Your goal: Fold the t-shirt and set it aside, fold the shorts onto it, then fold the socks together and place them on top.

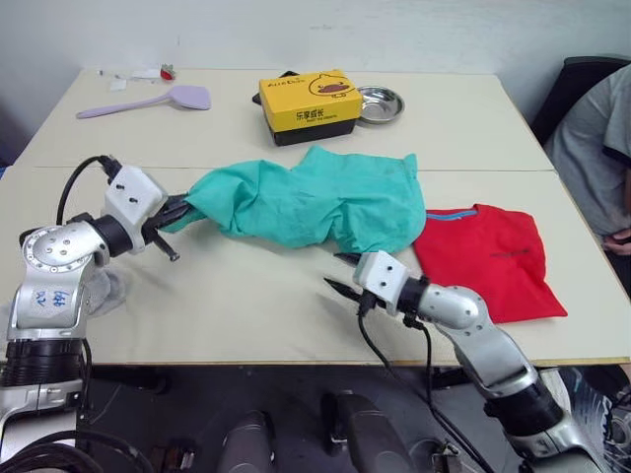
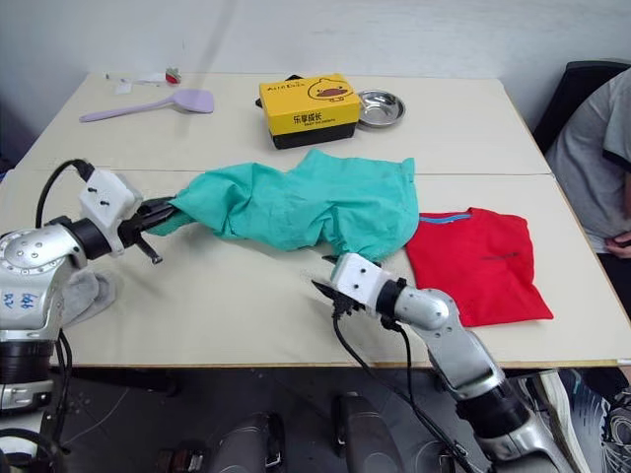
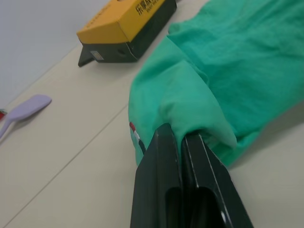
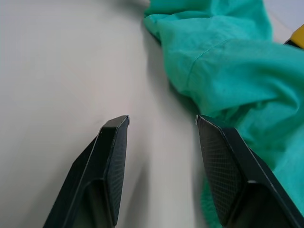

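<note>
The teal shorts (image 1: 315,202) lie rumpled across the middle of the table. My left gripper (image 1: 177,215) is shut on their left edge, and the cloth bunches over the fingertips (image 3: 164,135) in the left wrist view. Just in front of the shorts' near edge, my right gripper (image 1: 340,274) is open over bare table with nothing between its fingers (image 4: 116,130). To the right of the shorts, the red t-shirt (image 1: 488,258) lies folded flat, its left edge under the teal cloth. The light grey socks (image 2: 87,291) lie at the left front, partly behind my left arm.
A yellow box (image 1: 309,103), a metal bowl (image 1: 380,103) and a purple spatula (image 1: 148,101) sit at the back of the table. A person in a grey shirt (image 1: 592,148) sits by the right edge. Bare table lies between the shorts and the front edge.
</note>
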Motion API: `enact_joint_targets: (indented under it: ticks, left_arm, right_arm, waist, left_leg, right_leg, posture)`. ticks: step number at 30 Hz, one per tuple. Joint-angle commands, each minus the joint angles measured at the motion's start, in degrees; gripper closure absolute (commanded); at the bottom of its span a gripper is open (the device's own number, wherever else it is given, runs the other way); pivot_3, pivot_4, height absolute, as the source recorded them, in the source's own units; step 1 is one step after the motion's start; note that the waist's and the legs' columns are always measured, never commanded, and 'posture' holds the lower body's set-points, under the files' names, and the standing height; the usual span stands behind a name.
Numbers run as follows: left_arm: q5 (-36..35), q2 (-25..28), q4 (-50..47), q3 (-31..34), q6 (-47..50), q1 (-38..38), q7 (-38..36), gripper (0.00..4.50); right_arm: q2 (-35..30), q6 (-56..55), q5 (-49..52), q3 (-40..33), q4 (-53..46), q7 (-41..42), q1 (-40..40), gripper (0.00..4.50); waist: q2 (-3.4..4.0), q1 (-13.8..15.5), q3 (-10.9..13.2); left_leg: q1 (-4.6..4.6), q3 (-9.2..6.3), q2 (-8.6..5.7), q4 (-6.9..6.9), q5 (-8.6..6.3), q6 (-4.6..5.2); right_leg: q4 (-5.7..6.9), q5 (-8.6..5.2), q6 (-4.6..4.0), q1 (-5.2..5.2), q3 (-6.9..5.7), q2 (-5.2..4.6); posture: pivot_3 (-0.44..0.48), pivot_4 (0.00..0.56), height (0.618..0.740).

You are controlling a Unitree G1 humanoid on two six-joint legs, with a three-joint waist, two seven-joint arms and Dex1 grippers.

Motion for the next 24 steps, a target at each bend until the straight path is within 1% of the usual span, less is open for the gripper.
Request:
enact_joint_targets:
  ticks: [1,5,8,11,15,17,19,22,23,24]
  left_arm:
    - [-2.11,-0.77,1.55,1.22,1.65,-3.92,0.45,4.5]
    - [-2.68,-1.37,3.95,1.46,3.03,-7.43,0.81,4.5]
    - [-2.8,-1.72,5.34,1.24,3.05,-8.68,0.99,4.5]
    - [-2.88,-2.36,5.85,0.78,3.27,-9.34,0.96,4.5]
    - [-3.13,-3.2,6.19,0.68,3.62,-9.73,0.95,4.5]
    - [-3.08,-3.43,6.21,0.61,3.64,-9.79,0.94,4.5]
    - [-3.06,-3.57,6.27,0.65,3.7,-9.92,0.97,4.5]
    - [-3.0,-3.57,6.41,0.76,3.77,-10.11,0.99,4.5]
    - [-3.02,-3.56,6.39,0.81,3.84,-10.12,0.99,4.5]
    - [-3.1,-3.49,6.27,0.91,3.95,-10.07,0.95,4.5]
  right_arm:
    - [4.44,-2.08,-2.87,2.12,3.37,-2.4,-3.07,2.21]
    - [8.36,-2.38,-5.6,3.03,8.1,-4.38,-6.68,2.21]
    - [9.41,-6.18,-9.5,4.32,12.13,-6.11,-9.65,2.21]
    - [10.04,-8.21,-16.53,6.66,18.28,-10.32,-13.68,2.21]
    - [12.0,-10.98,-19.37,8.66,26.12,-11.04,-17.29,2.21]
    - [12.98,-12.42,-20.32,8.65,29.43,-11.94,-18.78,2.59]
    - [13.55,-13.94,-20.36,7.83,31.38,-12.51,-19.98,3.1]
    - [13.04,-15.99,-19.16,5.85,31.81,-12.22,-20.91,4.2]
    - [12.57,-16.45,-18.74,5.29,31.68,-11.7,-20.98,4.49]
    - [11.67,-17.03,-17.27,4.27,30.9,-9.98,-20.82,4.49]
  waist:
    - [0.0,-0.05,0.0]
    - [-0.01,-0.06,-0.01]
    - [-0.01,-0.1,-0.01]
    - [-0.01,-0.19,-0.01]
    - [-0.01,-0.26,-0.01]
    - [-0.01,-0.33,-0.01]
    - [-0.01,-0.38,-0.01]
    - [-0.01,-0.42,-0.01]
    - [-0.01,-0.44,-0.01]
    - [-0.01,-0.44,-0.01]
  left_leg:
    - [0.0,0.0,0.01,0.0,0.0,-0.06]
    - [-0.04,0.02,0.04,0.05,-0.07,-0.18]
    - [-0.05,0.1,0.05,0.07,-0.1,-0.16]
    - [-0.04,0.21,0.07,0.06,-0.12,-0.16]
    - [-0.04,0.24,0.09,0.06,-0.11,-0.19]
    - [-0.03,0.28,0.1,0.06,-0.11,-0.19]
    - [-0.03,0.3,0.11,0.07,-0.12,-0.19]
    - [-0.03,0.31,0.12,0.07,-0.12,-0.19]
    - [-0.03,0.31,0.12,0.07,-0.12,-0.19]
    - [-0.03,0.31,0.13,0.07,-0.12,-0.19]
  right_leg:
    - [0.01,0.0,0.0,-0.01,0.0,0.02]
    - [0.09,0.01,0.01,-0.04,-0.01,0.01]
    - [0.01,0.01,0.01,-0.05,-0.02,-0.02]
    - [-0.01,0.01,0.01,-0.07,0.0,-0.03]
    - [0.02,0.01,0.01,-0.11,0.0,-0.01]
    - [0.02,0.01,0.01,-0.11,0.03,-0.01]
    - [0.02,0.01,0.01,-0.11,0.04,-0.01]
    - [0.02,0.01,0.01,-0.12,0.05,-0.02]
    - [0.02,0.01,0.01,-0.12,0.04,-0.01]
    - [0.02,0.01,0.01,-0.12,0.05,-0.01]
  posture:
    - [0.0,0.15,0.74]
    - [0.0,0.15,0.74]
    - [0.0,0.15,0.74]
    - [0.0,0.15,0.74]
    - [0.0,0.15,0.74]
    - [0.0,0.15,0.74]
    - [0.0,0.15,0.74]
    - [0.0,0.15,0.74]
    - [0.0,0.15,0.74]
    - [0.0,0.15,0.74]
